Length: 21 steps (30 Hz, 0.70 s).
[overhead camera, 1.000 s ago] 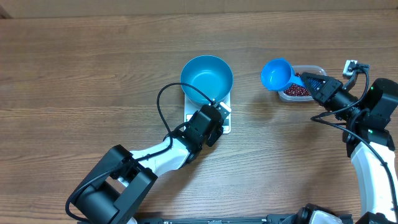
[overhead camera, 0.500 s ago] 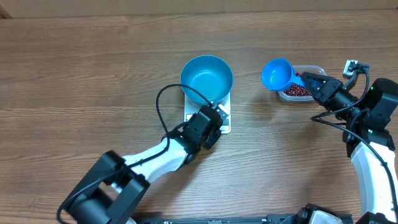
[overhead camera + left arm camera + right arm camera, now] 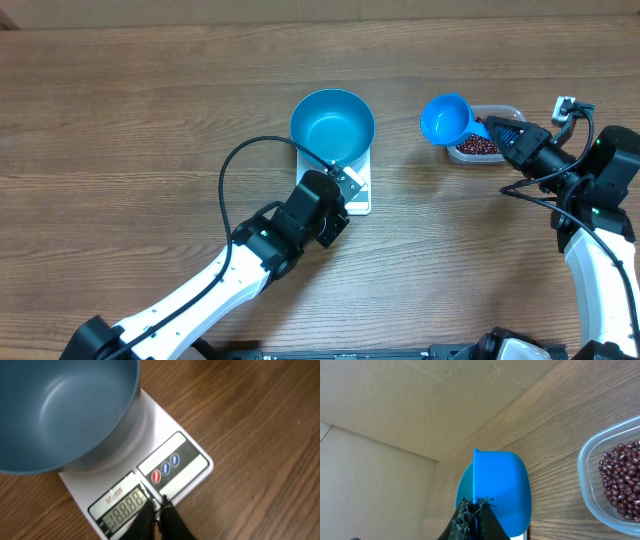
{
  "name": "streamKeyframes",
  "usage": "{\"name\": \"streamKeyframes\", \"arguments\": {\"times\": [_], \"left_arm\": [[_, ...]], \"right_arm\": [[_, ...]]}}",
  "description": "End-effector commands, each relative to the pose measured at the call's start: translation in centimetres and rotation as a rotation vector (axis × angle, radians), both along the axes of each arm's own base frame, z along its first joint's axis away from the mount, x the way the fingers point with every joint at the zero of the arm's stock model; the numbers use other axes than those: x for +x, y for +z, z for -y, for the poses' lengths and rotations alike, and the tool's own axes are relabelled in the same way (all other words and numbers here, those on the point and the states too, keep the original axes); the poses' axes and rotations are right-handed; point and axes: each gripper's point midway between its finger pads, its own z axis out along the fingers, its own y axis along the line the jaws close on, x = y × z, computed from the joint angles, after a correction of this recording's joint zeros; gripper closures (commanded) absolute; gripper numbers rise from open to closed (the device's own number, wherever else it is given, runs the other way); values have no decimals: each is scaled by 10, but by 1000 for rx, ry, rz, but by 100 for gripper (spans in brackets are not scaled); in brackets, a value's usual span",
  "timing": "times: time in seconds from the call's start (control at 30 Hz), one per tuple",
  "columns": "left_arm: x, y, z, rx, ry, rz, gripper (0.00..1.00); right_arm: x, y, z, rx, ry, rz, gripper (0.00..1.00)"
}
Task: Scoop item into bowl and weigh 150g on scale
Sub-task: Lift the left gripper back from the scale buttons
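None of the small dark red-brown beans (image 3: 478,147) have reached the round bright blue bowl (image 3: 332,122), whose inside shows bare in the left wrist view. That bowl already sits on the small flat white square kitchen scale (image 3: 175,465), whose display window (image 3: 122,510) shows a row of eights, so it seems switched on. Left claw (image 3: 160,504) hangs over the scale's front edge beside the display window, holding nothing. Its tips look nearly together, though I cannot tell whether a slit remains between them. Right claw (image 3: 500,130) is clamped on the handle of the blue plastic scoop (image 3: 445,118). The scoop looks empty and hovers beside the clear rounded plastic tub (image 3: 505,110) on the wooden tabletop (image 3: 150,120), where all the beans lie. Setup looks done; scooping, pouring and weighing to the target are all left.
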Motion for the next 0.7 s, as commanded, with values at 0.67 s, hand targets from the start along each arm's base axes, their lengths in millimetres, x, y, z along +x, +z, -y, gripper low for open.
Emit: {"name": "streamKeyframes", "arguments": {"times": [0.67], "left_arm": [[-36,92,-31,-239,131,20,0]], "right_arm": [[2,7,3,-14,-7,16,96]]}}
